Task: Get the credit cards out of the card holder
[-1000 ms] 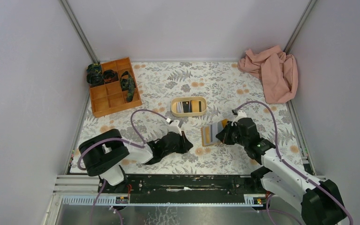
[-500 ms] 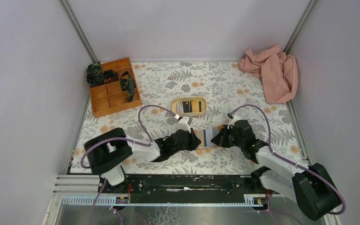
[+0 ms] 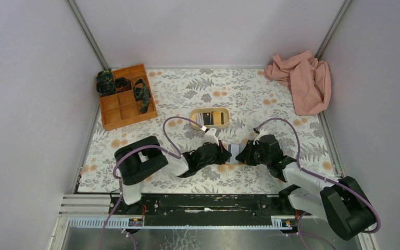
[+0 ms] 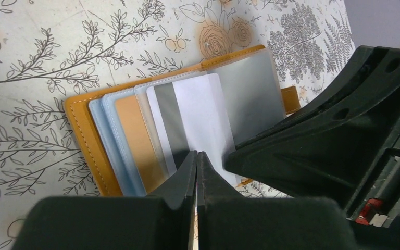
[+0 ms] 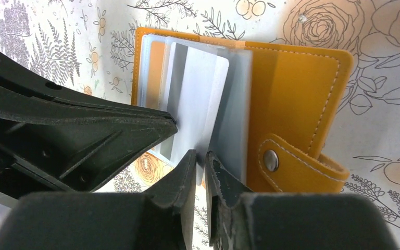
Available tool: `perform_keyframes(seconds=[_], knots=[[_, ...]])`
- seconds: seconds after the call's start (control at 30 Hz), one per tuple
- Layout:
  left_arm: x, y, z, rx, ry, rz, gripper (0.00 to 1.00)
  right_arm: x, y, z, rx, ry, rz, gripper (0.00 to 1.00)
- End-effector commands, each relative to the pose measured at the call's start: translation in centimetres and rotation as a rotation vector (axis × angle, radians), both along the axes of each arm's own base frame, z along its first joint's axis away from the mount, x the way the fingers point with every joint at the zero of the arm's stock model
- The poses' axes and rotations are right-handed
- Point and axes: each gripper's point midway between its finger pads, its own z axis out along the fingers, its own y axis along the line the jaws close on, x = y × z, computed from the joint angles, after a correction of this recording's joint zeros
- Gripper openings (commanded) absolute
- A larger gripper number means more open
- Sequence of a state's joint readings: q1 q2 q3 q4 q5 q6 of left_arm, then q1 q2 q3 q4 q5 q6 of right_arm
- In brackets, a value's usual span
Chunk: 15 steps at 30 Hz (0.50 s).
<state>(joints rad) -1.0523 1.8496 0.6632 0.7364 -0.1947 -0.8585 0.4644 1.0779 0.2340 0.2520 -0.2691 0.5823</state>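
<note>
The card holder point(image 3: 233, 151) lies open on the flowered mat between my two grippers, an orange-tan wallet point(image 5: 291, 88) with a snap tab point(image 5: 291, 161) and light blue sleeves point(image 4: 107, 140). A white credit card point(image 4: 198, 114) with a grey stripe sticks out of a clear sleeve; it also shows in the right wrist view point(image 5: 198, 94). My left gripper point(image 4: 197, 156) point(image 3: 223, 152) is shut, its tips on that card's near edge. From the other side my right gripper point(image 5: 200, 156) point(image 3: 243, 152) has its jaws a narrow gap apart around the edge of a clear sleeve point(image 5: 234, 120).
A beige oval tray point(image 3: 192, 119) holding cards stands just behind the grippers. An orange compartment box point(image 3: 115, 114) with dark straps sits at the back left. A pink cloth point(image 3: 299, 80) is heaped at the back right. Walls close in on three sides.
The left arm has swung right to the card holder and its jaws have closed on the card. The right arm has come down a little, and its jaws have parted slightly.
</note>
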Motion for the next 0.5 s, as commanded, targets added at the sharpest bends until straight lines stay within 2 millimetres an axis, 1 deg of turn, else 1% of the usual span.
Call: perform_keyframes(seconds=[0.0,0.1,0.27,0.47], knots=[[-0.6,1.4,-2.7,0.037,0.051,-0.001,0.0,1.0,0.0,0.6,0.003,-0.036,-0.023,0.18],[-0.7,2.0,-3.1,0.043,0.059,0.005,0.0,1.3,0.0,0.8,0.008,-0.044,-0.04,0.2],[-0.9,2.5,-3.0,0.041,0.06,0.008,0.0,2.0,-0.1,1.2,0.014,-0.064,-0.071,0.23],[-1.4,2.4,-2.7,0.023,0.071,-0.013,0.0,2.6,0.7,2.4,0.069,-0.105,-0.065,0.16]])
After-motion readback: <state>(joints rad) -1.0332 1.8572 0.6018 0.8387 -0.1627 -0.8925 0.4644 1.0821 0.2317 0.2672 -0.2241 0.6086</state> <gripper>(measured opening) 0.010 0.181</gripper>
